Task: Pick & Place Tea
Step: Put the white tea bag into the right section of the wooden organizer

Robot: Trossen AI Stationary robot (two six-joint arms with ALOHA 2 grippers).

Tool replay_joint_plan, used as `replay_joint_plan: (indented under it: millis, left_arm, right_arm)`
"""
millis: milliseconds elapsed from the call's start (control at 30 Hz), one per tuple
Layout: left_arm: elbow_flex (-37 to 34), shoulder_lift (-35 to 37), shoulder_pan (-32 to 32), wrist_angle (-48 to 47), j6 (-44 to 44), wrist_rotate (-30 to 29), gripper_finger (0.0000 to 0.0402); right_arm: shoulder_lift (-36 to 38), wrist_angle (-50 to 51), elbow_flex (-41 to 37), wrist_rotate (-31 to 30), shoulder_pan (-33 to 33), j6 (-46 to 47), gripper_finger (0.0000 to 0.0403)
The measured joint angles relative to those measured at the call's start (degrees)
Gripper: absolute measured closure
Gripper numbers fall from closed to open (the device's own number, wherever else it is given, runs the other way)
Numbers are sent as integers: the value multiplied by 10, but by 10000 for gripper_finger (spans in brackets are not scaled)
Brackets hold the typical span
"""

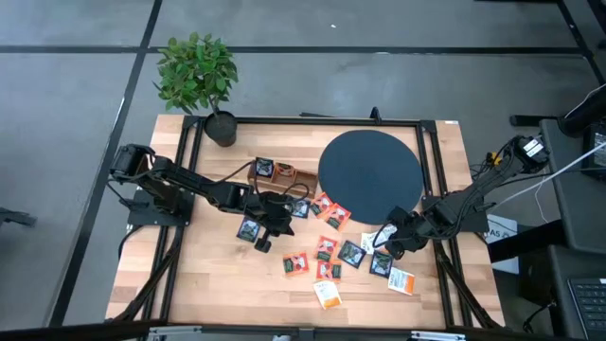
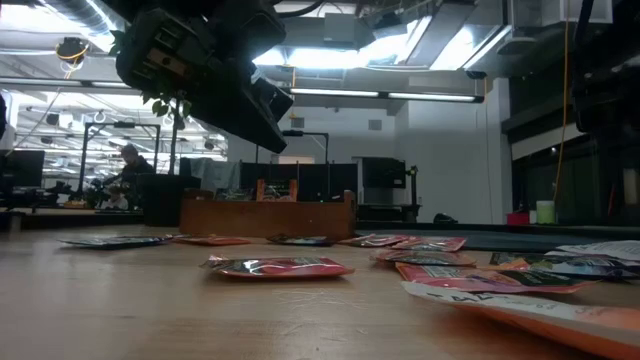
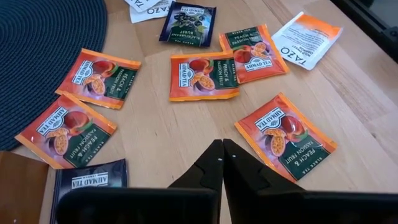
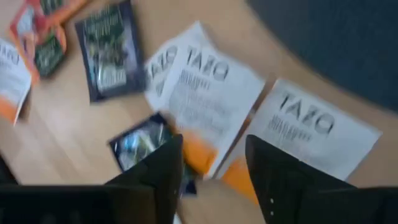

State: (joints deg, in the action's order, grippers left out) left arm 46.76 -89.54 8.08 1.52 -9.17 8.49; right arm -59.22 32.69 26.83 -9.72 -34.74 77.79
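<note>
L claw (image 3: 221,151) closed over sachets (image 3: 203,76), R claw (image 4: 211,165) apart over white sachets (image 4: 208,93)

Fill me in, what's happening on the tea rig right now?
Tea sachets lie scattered on the table in front of the black disc. The left claw is shut and empty above the red-orange sachets. The right claw stands open over white sachets by the disc. Neither holds anything.
</note>
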Motion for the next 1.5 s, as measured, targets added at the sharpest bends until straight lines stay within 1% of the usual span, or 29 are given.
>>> replay_joint_plan:
  millis: [67, 200, 333, 600, 867, 967, 1233, 1500]
  left_arm:
    - [0, 0, 0, 0, 0, 0, 399]
    - [0, 0, 0, 0, 7, 0, 399]
    - [0, 0, 0, 0, 10, 0, 397]
    - [0, 0, 0, 0, 10, 1, 397]
    - [0, 0, 1, 0, 11, 1, 399]
    - [0, 0, 2, 0, 11, 2, 397]
    - [0, 0, 2, 0, 10, 2, 397]
    - [0, 0, 5, -1, 10, 2, 399]
  right_arm:
    - [0, 0, 0, -22, 0, 0, 218]
    - [-2, 0, 0, -37, 0, 0, 214]
    - [-13, -2, 0, -38, 0, 15, 214]
    - [-60, -7, 0, -38, -15, 30, 214]
    - [-64, -20, 0, -39, -17, 44, 214]
    - [-65, -21, 0, -56, -23, 52, 214]
    - [-86, -32, 0, -72, -37, 79, 214]
    - [-119, -44, 0, -68, -38, 91, 214]
